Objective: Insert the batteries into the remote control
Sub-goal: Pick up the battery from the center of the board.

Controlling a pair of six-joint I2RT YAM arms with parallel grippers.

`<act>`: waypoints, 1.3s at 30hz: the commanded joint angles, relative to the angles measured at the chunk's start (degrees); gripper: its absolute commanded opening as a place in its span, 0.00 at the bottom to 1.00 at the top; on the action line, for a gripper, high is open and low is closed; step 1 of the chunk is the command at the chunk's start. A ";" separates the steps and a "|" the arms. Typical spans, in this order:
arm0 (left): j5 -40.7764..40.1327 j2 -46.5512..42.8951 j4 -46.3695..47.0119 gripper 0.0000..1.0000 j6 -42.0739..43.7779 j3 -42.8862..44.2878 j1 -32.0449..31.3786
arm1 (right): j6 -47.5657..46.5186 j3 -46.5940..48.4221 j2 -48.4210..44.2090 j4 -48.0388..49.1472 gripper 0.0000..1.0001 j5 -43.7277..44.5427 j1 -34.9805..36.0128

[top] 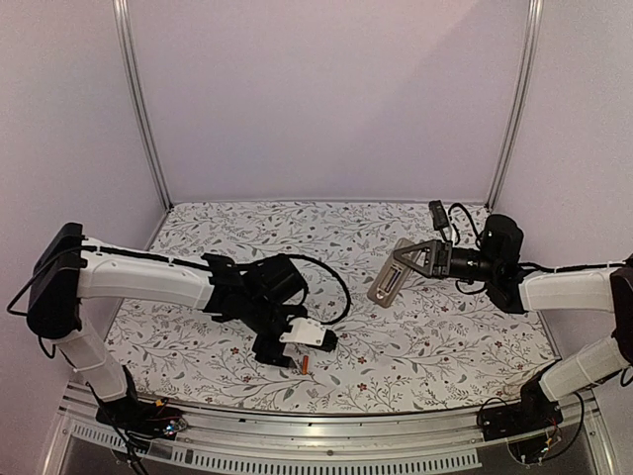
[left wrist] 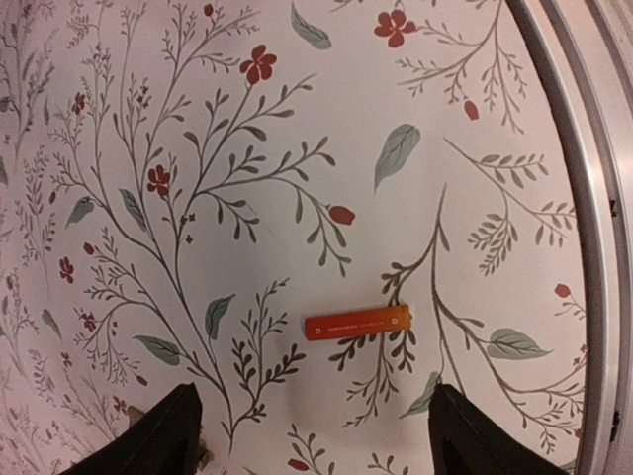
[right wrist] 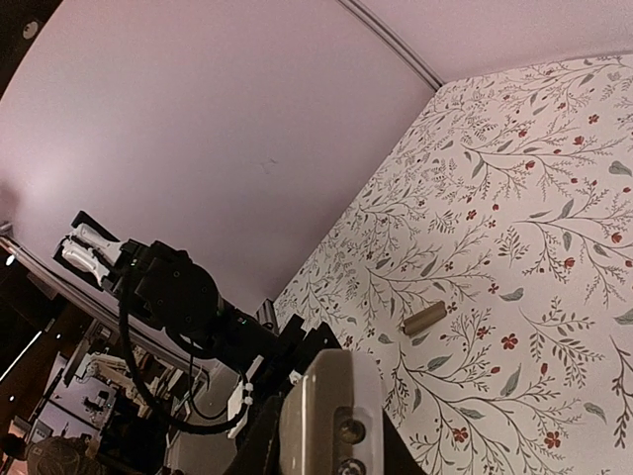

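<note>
We see a worktop [top: 465,336] printed all over on a white ground: thin grey-green branches and leaves, dotted with small red flowers and buds. On it the orange-red battery [left wrist: 357,323] carries tiny pale lettering along its side. The loose battery [right wrist: 424,317] cover reads to us as a dull brownish grey from the right wrist. The remote control [top: 389,280] shows a grey-beige back with a whiter edge. The left arm [top: 138,279] and right arm [top: 569,289] are white along their links and black at the joints. The left gripper [left wrist: 312,435] has black jaws, and the right gripper [top: 407,259] is black too. The walls [top: 326,99] are pale lilac, the frame posts [top: 143,109] silver.
</note>
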 commanded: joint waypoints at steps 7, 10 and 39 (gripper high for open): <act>-2.48 2.98 0.22 0.76 5.78 1.25 -1.30 | 1.50 -1.23 1.58 2.59 0.00 -4.38 -0.22; -2.81 4.14 0.66 0.76 7.31 1.91 -1.30 | 1.94 -1.31 1.72 2.84 0.00 -4.40 -0.29; -1.79 13.82 -3.90 0.27 5.96 7.03 -2.75 | 2.26 -1.14 1.88 2.67 0.00 -4.66 -0.70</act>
